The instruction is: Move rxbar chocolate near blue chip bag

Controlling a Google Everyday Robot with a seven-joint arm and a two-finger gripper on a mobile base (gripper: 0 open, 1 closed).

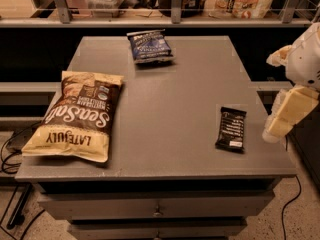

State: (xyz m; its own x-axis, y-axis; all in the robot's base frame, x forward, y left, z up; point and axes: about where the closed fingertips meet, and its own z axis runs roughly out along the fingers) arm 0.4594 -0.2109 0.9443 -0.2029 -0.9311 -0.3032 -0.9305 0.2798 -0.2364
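Note:
The rxbar chocolate (231,129) is a small flat black wrapper with white text lines. It lies on the right front part of the grey table (175,99). The blue chip bag (149,46) is a small dark blue crinkly bag lying at the table's far edge, left of centre. My gripper (287,115) is pale yellow and hangs at the right edge of the view, just right of the rxbar and off the table's right side. It holds nothing that I can see.
A large brown-and-tan "Sea Salt" bag (77,115) lies on the table's left front. A shelf rail (170,19) with jars and packages runs behind the table. Drawers (157,211) sit below the tabletop. Cables (12,149) lie on the floor at left.

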